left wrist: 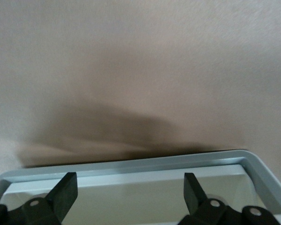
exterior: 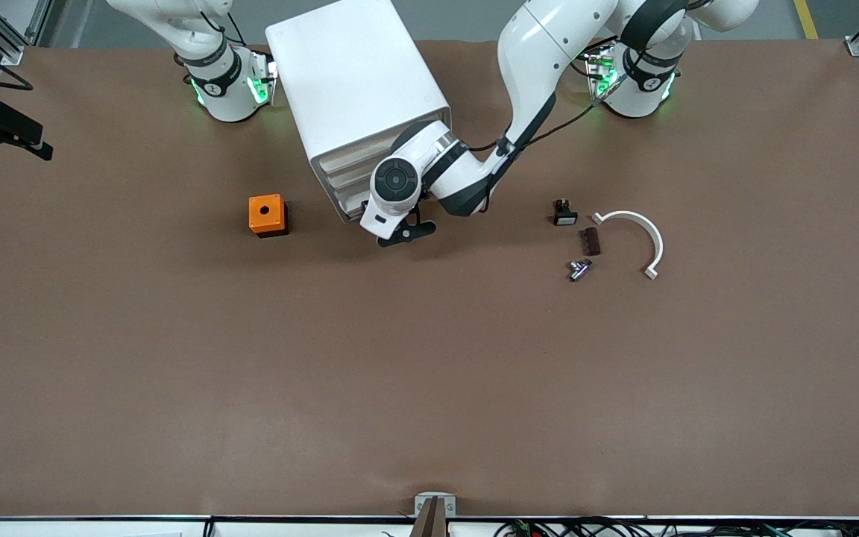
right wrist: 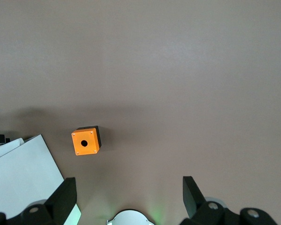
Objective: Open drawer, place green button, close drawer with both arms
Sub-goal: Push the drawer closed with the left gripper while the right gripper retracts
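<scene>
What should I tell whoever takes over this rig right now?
Left pincer: open, holding nothing, at the front of the white cabinet, over a drawer's rim.
Right pincer: open, holding nothing, waiting high above the table, well to the side of the orange box.
Button: on the table toward the left arm's end, nearer the front camera than the black switch.
Done: nothing placed; drawer barely out, if at all.
Left: open drawer, put button in, close drawer.
</scene>
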You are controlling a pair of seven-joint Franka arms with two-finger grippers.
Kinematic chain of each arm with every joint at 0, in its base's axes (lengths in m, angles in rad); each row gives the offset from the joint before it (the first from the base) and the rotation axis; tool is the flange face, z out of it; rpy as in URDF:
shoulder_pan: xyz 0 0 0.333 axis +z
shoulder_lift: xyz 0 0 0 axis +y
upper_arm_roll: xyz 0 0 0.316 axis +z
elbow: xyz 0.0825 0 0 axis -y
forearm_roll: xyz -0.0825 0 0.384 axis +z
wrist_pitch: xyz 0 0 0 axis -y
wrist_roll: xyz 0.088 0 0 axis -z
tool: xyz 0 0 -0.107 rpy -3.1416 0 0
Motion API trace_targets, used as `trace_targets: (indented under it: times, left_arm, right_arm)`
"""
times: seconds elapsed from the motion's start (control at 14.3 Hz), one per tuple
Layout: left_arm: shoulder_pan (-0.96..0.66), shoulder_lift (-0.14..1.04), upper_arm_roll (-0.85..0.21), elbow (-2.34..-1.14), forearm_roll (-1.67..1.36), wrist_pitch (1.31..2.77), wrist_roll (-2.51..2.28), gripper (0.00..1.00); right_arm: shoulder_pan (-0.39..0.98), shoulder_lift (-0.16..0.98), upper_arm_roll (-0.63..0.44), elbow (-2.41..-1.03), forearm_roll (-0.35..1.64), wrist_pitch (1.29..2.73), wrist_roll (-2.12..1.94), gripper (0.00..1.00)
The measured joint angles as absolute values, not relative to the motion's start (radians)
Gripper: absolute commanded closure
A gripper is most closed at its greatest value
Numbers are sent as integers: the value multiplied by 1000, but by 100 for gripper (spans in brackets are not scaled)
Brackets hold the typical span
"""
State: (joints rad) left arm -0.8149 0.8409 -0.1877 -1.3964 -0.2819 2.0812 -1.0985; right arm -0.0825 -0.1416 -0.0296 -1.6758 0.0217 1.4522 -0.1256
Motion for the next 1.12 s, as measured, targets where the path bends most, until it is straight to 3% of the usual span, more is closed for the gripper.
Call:
trace_targets:
  times: [1.12]
  left_arm:
    - [-815,842,-201,-1418,-382,2081,-1098,0]
  right_arm:
    - [-62,-152,-36,-1692,23,1500,-146,0]
